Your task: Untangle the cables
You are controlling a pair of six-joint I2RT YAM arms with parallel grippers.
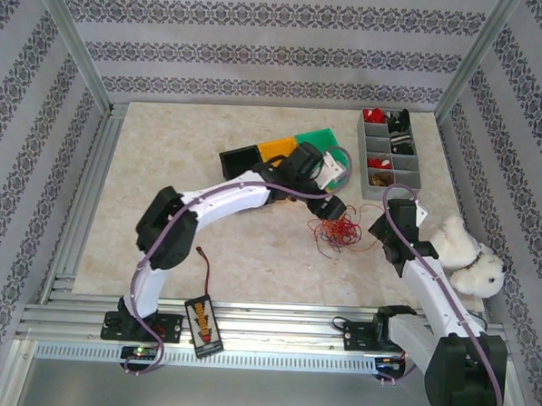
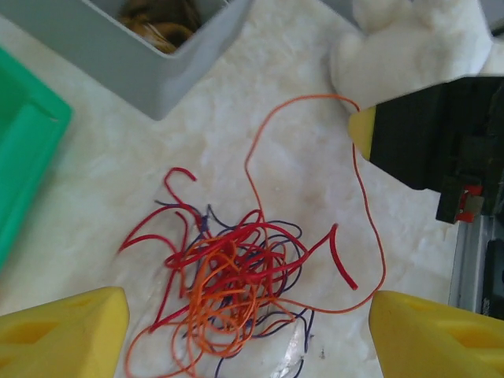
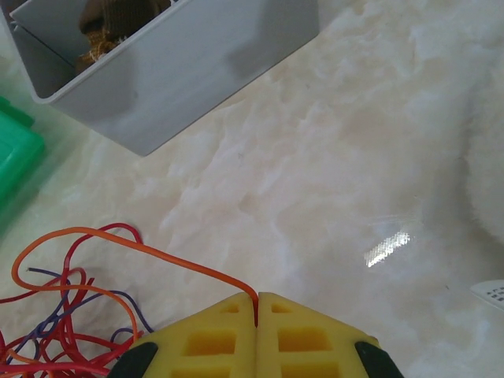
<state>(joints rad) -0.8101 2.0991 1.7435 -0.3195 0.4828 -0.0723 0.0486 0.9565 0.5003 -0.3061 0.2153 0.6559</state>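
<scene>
Cables (image 2: 228,283) are mostly one knot by the grey bin (image 2: 126,55). Right gripper (image 3: 256,303) pinches one orange wire (image 3: 157,256); left gripper (image 2: 248,335) is spread.

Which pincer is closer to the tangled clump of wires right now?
Left. The left pincer hangs open over the wire clump; the right pincer, off to its side, is shut on one orange strand.
</scene>
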